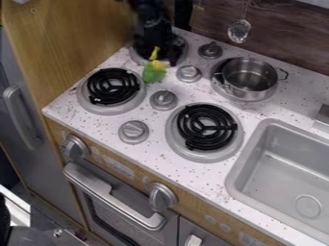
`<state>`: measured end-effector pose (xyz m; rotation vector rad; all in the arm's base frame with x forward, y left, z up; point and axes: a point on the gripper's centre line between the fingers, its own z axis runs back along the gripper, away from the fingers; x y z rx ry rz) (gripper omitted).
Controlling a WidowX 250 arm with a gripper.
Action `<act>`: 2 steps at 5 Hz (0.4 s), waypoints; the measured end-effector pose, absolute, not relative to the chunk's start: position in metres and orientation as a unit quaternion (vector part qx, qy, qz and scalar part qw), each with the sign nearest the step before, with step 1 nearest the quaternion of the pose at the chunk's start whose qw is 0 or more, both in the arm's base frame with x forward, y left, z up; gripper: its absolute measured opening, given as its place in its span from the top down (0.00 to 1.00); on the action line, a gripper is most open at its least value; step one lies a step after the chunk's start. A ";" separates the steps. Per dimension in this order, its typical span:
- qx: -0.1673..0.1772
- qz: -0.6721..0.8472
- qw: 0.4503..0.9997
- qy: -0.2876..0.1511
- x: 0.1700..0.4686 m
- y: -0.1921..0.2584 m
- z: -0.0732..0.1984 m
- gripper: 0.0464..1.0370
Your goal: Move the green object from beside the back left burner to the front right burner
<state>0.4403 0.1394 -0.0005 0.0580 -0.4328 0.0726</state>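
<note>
Right below the claw (158,56), a green-and-yellow toy (154,72) points its yellow end up toward it.
Seen from the camera, the toy's long axis runs roughly up and down, yellow end close by the claw, green end nearer the front of the desk (83,111); it sits between the near-left burner (113,86) and a gray knob (189,73), with the metal pot (243,90) well apart to the right. The single arm (151,21) comes down from the top edge, dark and blurred, and covers much of the far-left burner (137,56). How wide the claw is, whether it grips the yellow end, and whether the toy touches the desk, I can't tell.
</note>
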 end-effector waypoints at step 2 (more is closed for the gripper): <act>0.040 0.030 0.989 -0.141 0.455 0.152 -0.050 0.04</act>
